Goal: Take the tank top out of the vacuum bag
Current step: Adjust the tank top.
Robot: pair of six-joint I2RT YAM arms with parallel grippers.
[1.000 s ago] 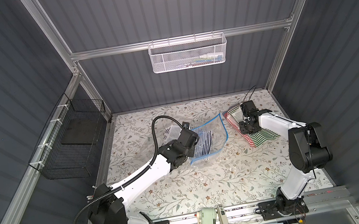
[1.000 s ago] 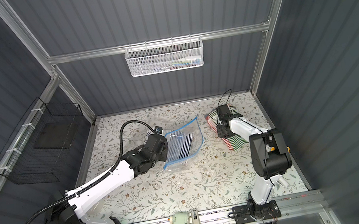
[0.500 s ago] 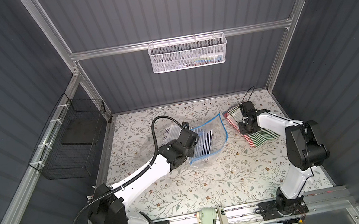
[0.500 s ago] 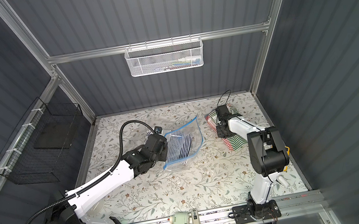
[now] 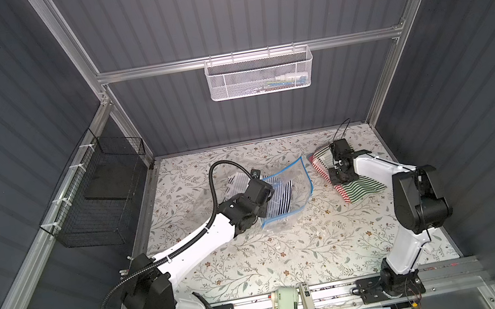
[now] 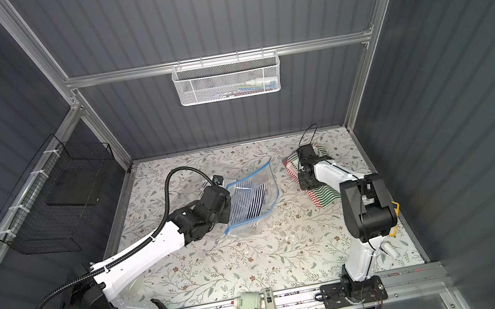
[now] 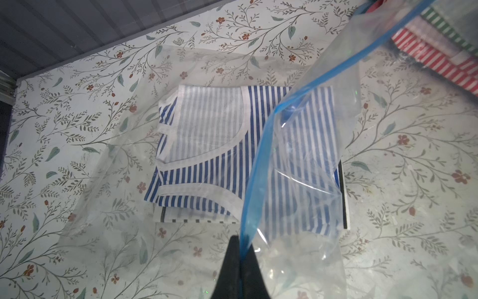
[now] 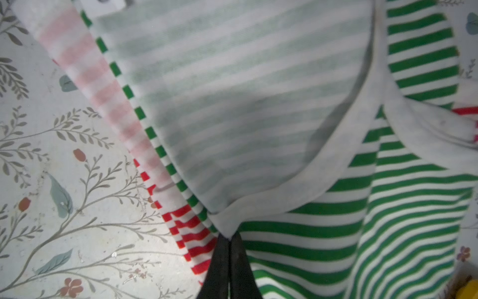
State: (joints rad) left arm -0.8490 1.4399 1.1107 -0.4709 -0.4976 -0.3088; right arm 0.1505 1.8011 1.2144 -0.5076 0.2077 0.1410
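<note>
Floral-printed tabletop [image 5: 289,256] is enclosed by dark ribbed walls [image 5: 250,10]. Near its middle lies the vacuum bag [image 7: 305,253], its blue zip strip [image 7: 258,160] pinched and held up by the fully closed left gripper [image 7: 239,248]. 1 folded blue-striped tank top [image 7: 207,145] is seen inside. The right gripper [image 8: 229,243] is clamped on the white trim of a green-striped top [image 8: 310,233] outside the bag. Light, limp cloth is expected; a folded edge should be pinched, since the slick film may cling.
</note>
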